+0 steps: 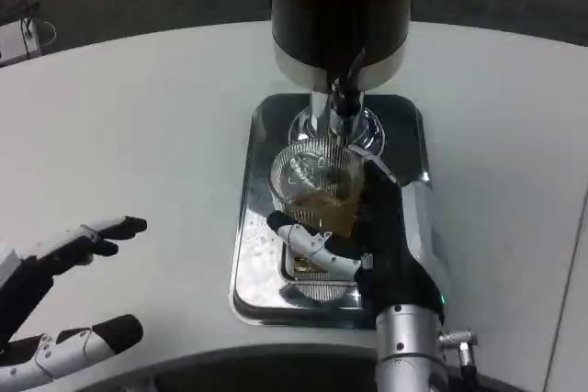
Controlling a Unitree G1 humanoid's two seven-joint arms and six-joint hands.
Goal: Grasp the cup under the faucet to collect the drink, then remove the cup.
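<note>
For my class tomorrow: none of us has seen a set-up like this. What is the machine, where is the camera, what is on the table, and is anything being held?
This is a humanoid robot at a white table. The one camera sits on its head or chest and looks down, so its own arms reach in from the bottom of the picture.

On the table stands a shiny metal tray. At the tray's far end is a dark drink dispenser with a faucet pointing down.

Under the faucet stands a clear ribbed cup with some amber drink in it. The right hand is wrapped around the cup, fingers on its near side, so the cup is held.

The left hand waits at the lower left, fingers spread, holding nothing.
</note>
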